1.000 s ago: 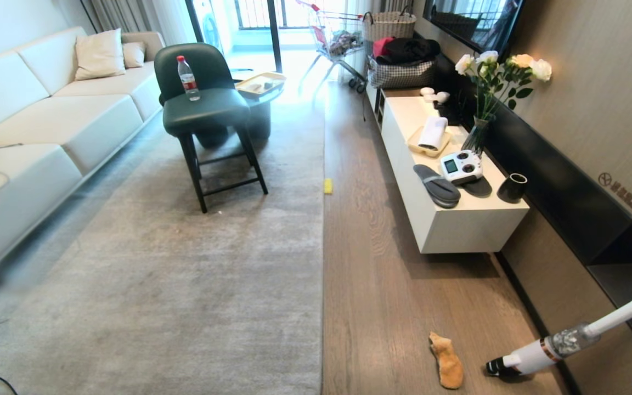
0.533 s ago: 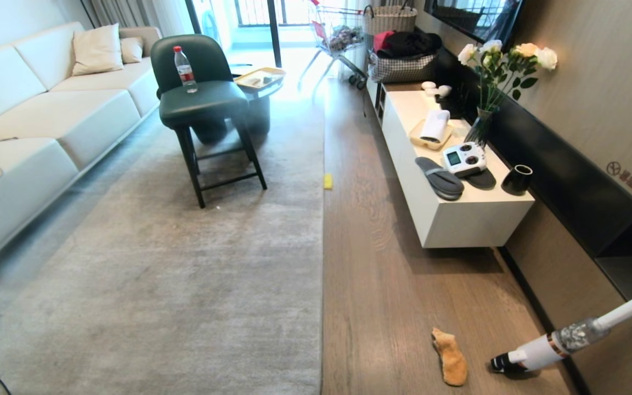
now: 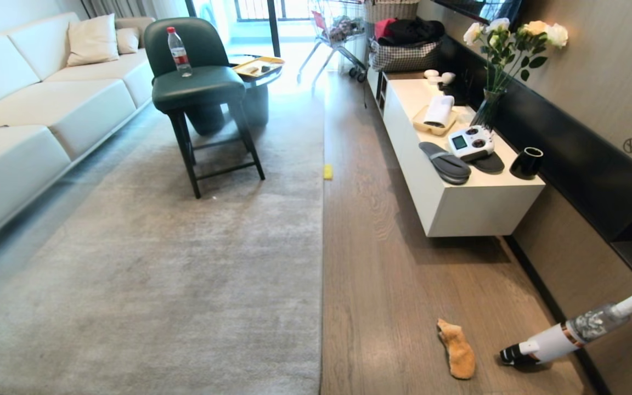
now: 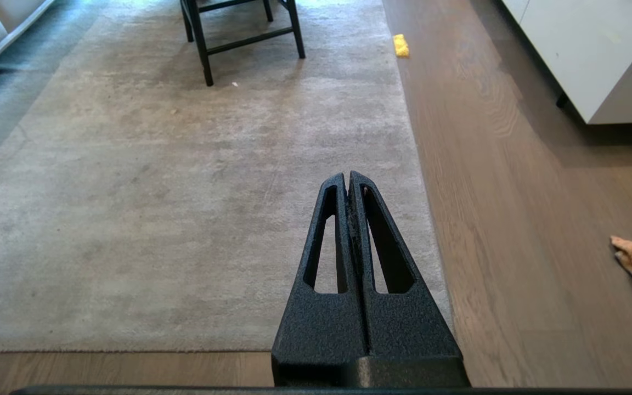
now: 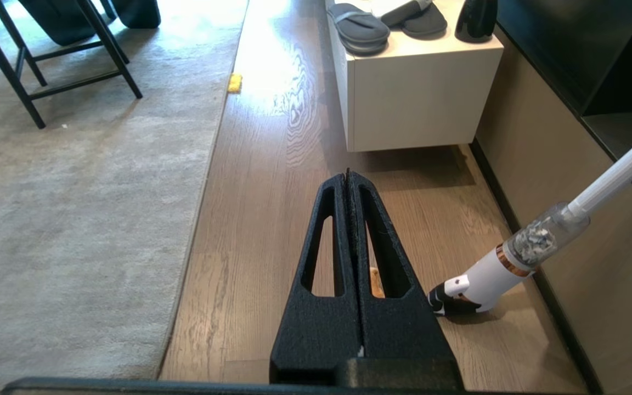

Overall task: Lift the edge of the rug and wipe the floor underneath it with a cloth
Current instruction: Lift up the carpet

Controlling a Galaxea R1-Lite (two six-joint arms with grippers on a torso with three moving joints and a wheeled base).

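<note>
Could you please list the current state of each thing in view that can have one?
rug: flat, edge not lifted.
cloth: crumpled on the floor, unheld.
left gripper: shut, empty, above the rug.
right gripper: shut, empty, above the floor.
vacuum: leaning, head on the floor.
bottle: upright on the chair, capped.
slippers: lying on the cabinet.

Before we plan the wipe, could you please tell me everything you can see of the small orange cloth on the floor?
The small soft orange microfibre cloth lies crumpled in a long, narrow bunch on the brown wood-grain plank floor. It lies apart from the light grey-beige rug, near the white stick vacuum's head, not touching it. Neither gripper touches it.
</note>
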